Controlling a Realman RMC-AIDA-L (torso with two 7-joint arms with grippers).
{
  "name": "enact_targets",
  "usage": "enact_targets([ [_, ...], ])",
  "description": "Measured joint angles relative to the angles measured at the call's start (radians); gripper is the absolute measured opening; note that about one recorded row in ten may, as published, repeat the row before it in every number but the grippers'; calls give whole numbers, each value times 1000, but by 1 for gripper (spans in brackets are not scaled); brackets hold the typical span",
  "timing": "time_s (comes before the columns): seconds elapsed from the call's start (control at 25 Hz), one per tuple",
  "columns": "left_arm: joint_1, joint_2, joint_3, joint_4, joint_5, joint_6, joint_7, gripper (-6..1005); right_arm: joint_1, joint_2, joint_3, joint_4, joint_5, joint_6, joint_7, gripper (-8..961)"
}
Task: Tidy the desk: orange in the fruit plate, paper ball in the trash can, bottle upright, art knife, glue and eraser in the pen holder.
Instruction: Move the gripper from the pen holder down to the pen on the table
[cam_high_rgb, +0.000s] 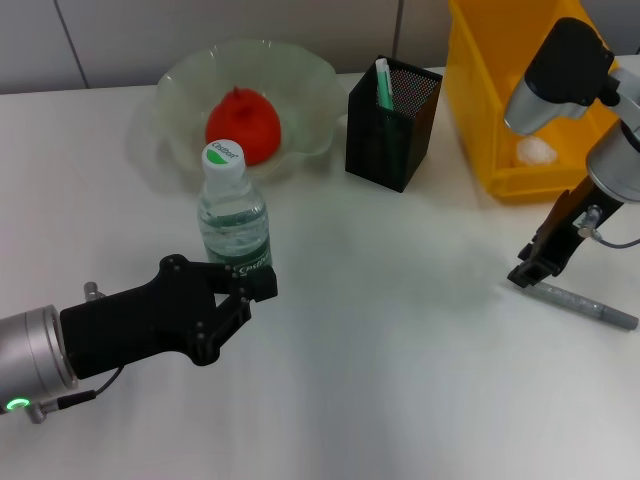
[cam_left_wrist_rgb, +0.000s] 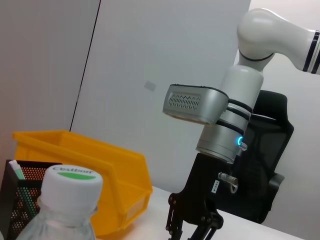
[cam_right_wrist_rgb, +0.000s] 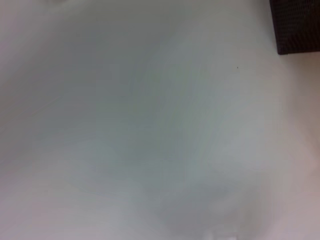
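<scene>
Desk (cam_high_rgb: 400, 380) white. Trash can (cam_high_rgb: 500, 90) stood right of pen holder (cam_high_rgb: 392, 122), paper ball (cam_high_rgb: 535, 151) inside. Fruit plate (cam_high_rgb: 310, 80) left of pen holder, orange (cam_high_rgb: 243, 127) in it. Bottle (cam_high_rgb: 233, 215) upright, front-left of pen holder, left gripper (cam_high_rgb: 262, 280) open beside it. Right gripper (cam_high_rgb: 528, 270) front-right of pen holder, down beside grey art knife (cam_high_rgb: 590, 306); finger state unclear.

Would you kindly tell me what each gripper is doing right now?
Left gripper: open beside the upright bottle.
Right gripper: down at the end of the grey art knife on the desk; open or shut cannot be told.
</scene>
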Motion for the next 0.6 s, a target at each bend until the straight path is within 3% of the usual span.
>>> enact_targets([
  [0.6,0,0,0,0,0,2,0,15,10,0,0,44,-2,20,-6,317],
])
